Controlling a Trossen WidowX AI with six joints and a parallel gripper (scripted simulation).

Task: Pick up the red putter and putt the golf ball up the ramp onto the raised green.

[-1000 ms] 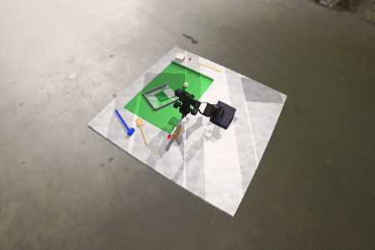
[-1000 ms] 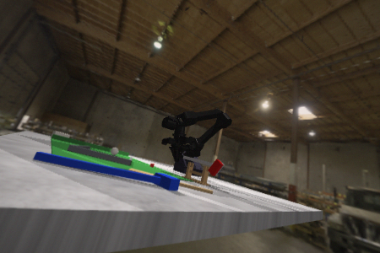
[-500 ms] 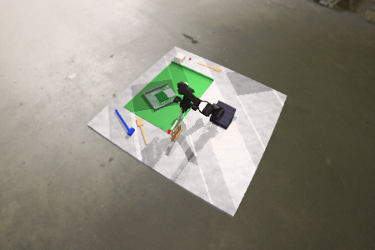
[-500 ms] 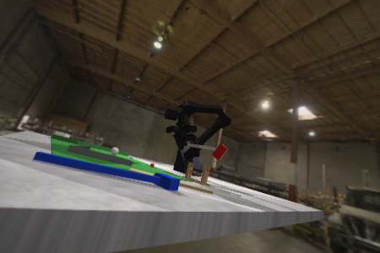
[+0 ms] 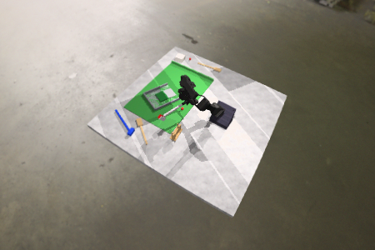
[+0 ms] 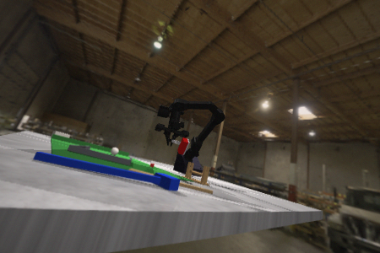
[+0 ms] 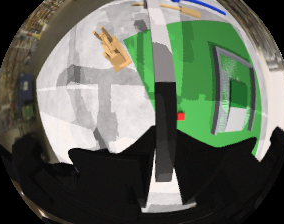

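From the top, the arm [image 5: 202, 102] reaches from its dark base [image 5: 233, 115] toward the upper left of the picture, carrying the gripper [image 5: 185, 101] [image 6: 169, 142] [image 7: 161, 128] over the near part of the green mat [image 5: 197, 74] [image 6: 59, 147] [image 7: 193, 107]. The red-headed putter [image 5: 172, 112] [image 6: 183, 146] [image 7: 166, 110] slants out from under the gripper to the lower left, its red head at the far end of the pale shaft. The wooden stand [image 5: 176, 133] [image 6: 205, 174] [image 7: 114, 50] is below the shaft in this picture, near but apart. A small red marker [image 5: 182, 109] [image 6: 152, 164] [image 7: 181, 116] shows just beside the shaft. The golf ball cannot be made out here.

In the exterior view the arm rises from its base, bends at a high elbow and runs level before the wrist drops, fingers downward. The putter is up off the table, its red head toward the camera. The golf ball [image 6: 115, 150] shows above the grey rail [image 6: 99, 154] of the framed ramp, well apart from the putter head; its exact resting spot cannot be told.

In the wrist view the fingers are clamped on the putter's black grip. Its long axis runs nearly straight up the picture, from the dark grip to the pale shaft.
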